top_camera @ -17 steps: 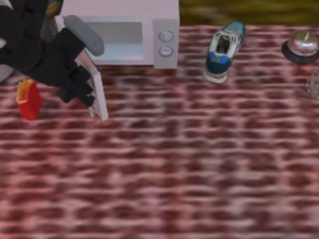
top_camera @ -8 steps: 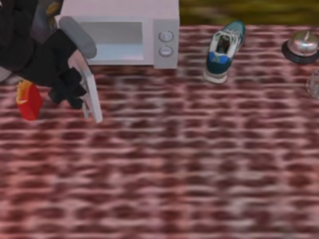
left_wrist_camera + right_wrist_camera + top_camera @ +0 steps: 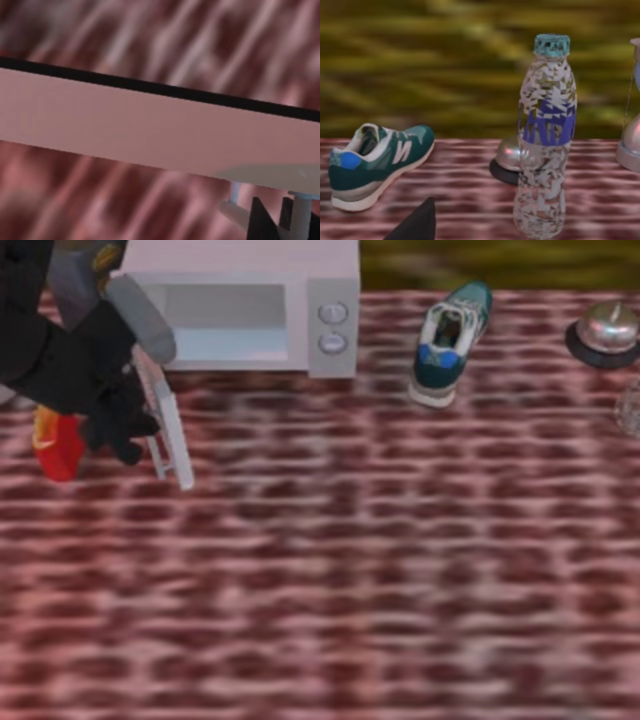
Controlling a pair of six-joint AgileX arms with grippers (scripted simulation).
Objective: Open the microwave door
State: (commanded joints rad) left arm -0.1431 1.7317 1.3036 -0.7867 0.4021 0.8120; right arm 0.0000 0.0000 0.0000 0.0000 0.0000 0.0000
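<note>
At the table's far left, beside a red fries carton (image 3: 57,443), the left gripper (image 3: 128,428) sits at the microwave door (image 3: 171,432); whether its fingers are clamped I cannot tell. The door has swung further out since a second ago (now roughly square to the front), baring the microwave (image 3: 240,265) cavity. Opening looks nearly complete. The right arm is out of the top view.

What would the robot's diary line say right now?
left gripper: at microwave door | door: swung wide open | microwave: pale inside showing | right arm: not in top view
</note>
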